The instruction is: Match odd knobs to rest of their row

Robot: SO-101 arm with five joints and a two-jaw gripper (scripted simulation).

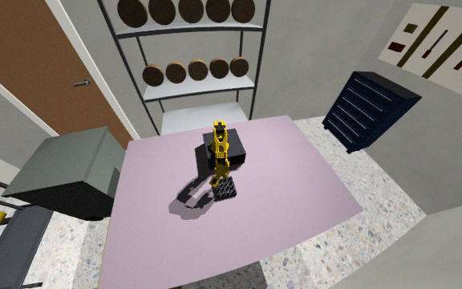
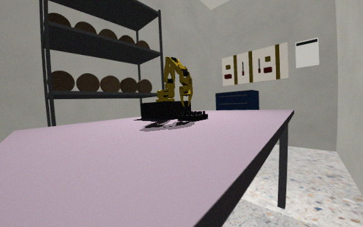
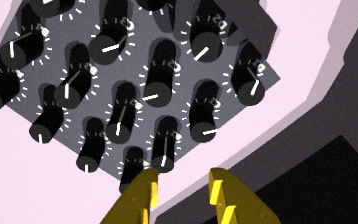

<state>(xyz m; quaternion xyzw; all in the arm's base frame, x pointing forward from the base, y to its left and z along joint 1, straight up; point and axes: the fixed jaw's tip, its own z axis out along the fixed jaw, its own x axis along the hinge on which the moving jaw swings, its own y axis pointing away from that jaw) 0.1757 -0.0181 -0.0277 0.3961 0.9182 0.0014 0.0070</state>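
The black knob box (image 1: 224, 189) lies on the pink table just in front of the arm's base; it also shows in the exterior view (image 2: 194, 115). In the wrist view the knob box (image 3: 130, 85) fills the upper left, with several black knobs, each with a white pointer line and white tick marks. My yellow gripper (image 3: 182, 192) hangs just above the box's near corner, beside the nearest knob (image 3: 132, 172). Its fingers are nearly together, with a narrow gap and nothing between them. In the top and exterior views the gripper (image 1: 215, 182) (image 2: 186, 104) points down at the box.
The arm stands on a black base block (image 1: 224, 148) right behind the knob box. A metal shelf rack (image 1: 191, 60) stands behind the table, a grey cabinet (image 1: 68, 172) to its left, a blue drawer chest (image 1: 369, 108) to its right.
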